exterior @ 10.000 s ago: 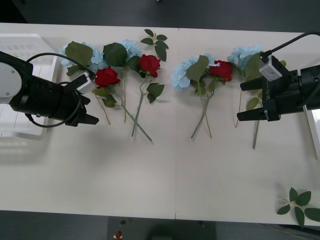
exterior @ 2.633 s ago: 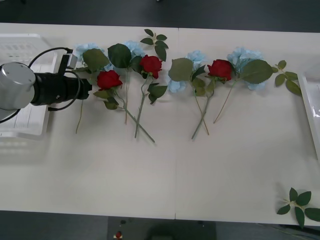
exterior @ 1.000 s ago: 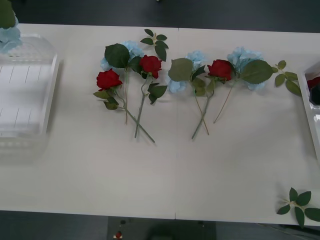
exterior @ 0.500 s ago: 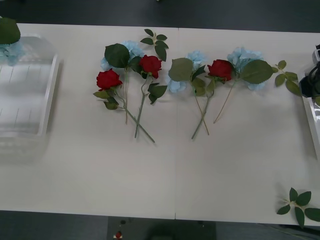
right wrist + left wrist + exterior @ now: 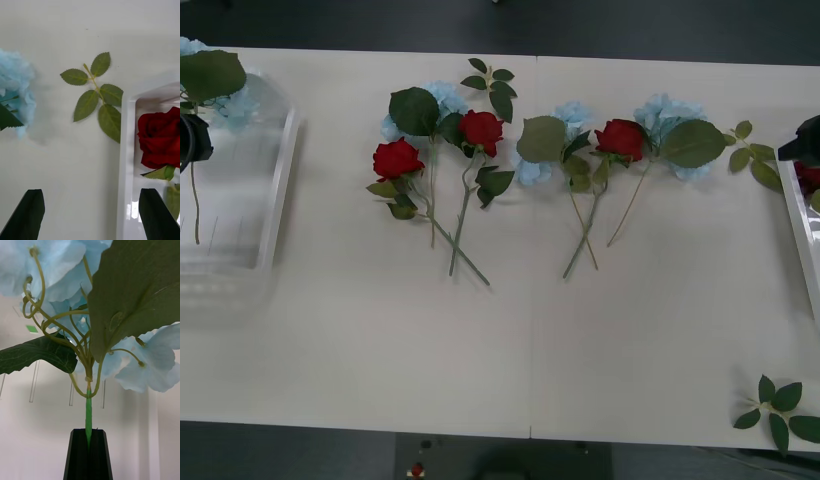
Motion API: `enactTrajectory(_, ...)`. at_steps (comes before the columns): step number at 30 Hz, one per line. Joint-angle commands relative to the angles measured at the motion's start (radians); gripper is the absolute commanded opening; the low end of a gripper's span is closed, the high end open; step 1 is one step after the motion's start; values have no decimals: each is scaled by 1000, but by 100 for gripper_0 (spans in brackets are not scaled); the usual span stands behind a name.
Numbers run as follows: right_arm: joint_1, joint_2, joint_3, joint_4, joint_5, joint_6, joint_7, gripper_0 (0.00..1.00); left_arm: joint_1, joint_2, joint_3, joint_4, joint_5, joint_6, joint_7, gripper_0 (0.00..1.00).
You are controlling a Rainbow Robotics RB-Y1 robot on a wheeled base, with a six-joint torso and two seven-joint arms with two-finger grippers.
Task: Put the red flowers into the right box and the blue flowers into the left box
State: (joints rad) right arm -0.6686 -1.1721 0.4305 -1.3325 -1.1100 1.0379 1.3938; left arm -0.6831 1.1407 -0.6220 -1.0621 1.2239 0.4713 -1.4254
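Left gripper [image 5: 88, 453] pinches a blue flower [image 5: 71, 281] by its stem over the left box [image 5: 275, 190]; lower before releasing so the head lands inside; right gripper [image 5: 90, 213] spread above the right box [image 5: 125, 168], rose [image 5: 159, 137] inside.

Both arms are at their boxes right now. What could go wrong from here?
1. The left gripper pinches a blue flower by its thin stem over the left box; the head sits near the box's far edge, so it may drape over the rim on release.
2. The right gripper is open, well above the right box rim beside the dropped red rose; if it dips moving off, a finger could catch the rim and shift the box.
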Motion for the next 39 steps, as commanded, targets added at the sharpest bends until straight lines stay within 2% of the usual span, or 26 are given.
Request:
enactTrajectory(1,-23,-61,-13,-59,-65,24,73,73,-13,-10,-4,63,-7,-77,39,0)
enactTrajectory(13,-22,-162,16,-155,-231,42,263,73,-76,-19,-4,68,-30,-59,13,0)
enactTrajectory(22,-22,-95,16,-171,-231,63,255,73,-79,-19,-4,83,-41,-59,5,1)
enactTrajectory(23,-22,-87,16,-171,-231,63,258,73,-78,-19,-2,88,-43,-60,5,3)
enactTrajectory(24,-22,-80,16,-171,-231,63,261,73,-79,-19,-4,94,-44,-63,5,37)
enactTrajectory(26,-20,-75,19,-183,-231,63,261,73,-79,-19,-2,96,-47,-66,0,90)
enactTrajectory(27,-22,-75,22,-189,-229,62,261,73,-79,-18,-2,96,-47,-66,-1,96)
enactTrajectory(28,-22,-83,25,-205,-228,62,255,73,-78,-16,-2,96,-50,-66,-6,100)
enactTrajectory(35,-22,-124,31,-329,-232,63,240,73,-78,-15,-4,99,-63,-60,-35,100)
enactTrajectory(39,-25,-120,31,-410,-229,88,172,73,-82,-10,-2,93,-53,-11,-96,100)
